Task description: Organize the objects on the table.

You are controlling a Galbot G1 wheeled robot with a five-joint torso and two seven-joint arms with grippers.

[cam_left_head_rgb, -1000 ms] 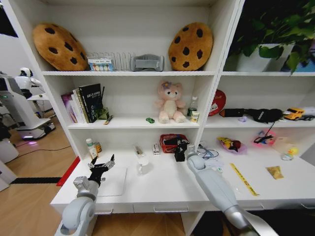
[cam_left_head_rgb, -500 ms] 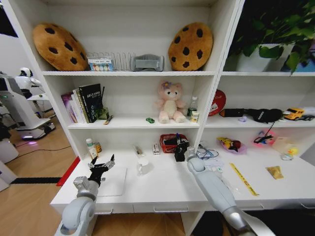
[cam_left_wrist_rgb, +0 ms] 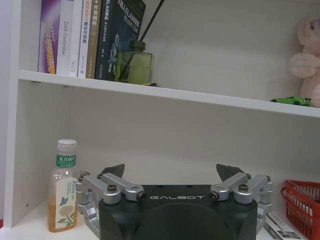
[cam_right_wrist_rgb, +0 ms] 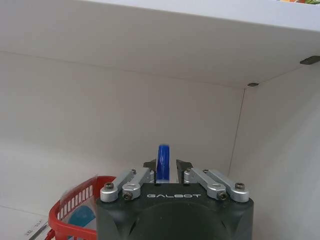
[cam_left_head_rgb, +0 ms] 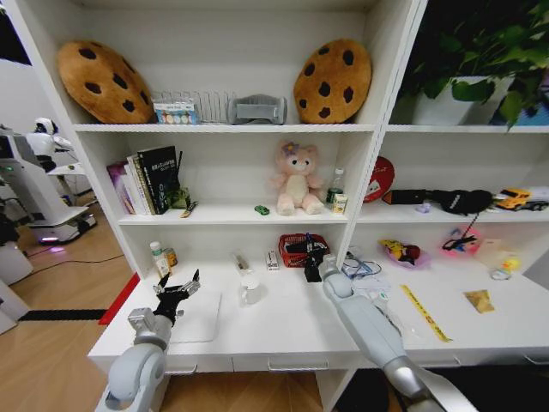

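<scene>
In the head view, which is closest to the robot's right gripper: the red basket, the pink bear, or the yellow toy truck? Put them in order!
From the right gripper:
1. Red basket, right beside it on the desk.
2. Pink bear, one shelf above.
3. Yellow toy truck, far off on the right shelf.

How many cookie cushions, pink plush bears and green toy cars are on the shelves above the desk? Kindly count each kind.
Cookie cushions: 2
Pink plush bear: 1
Green toy car: 1
Total: 4
</scene>
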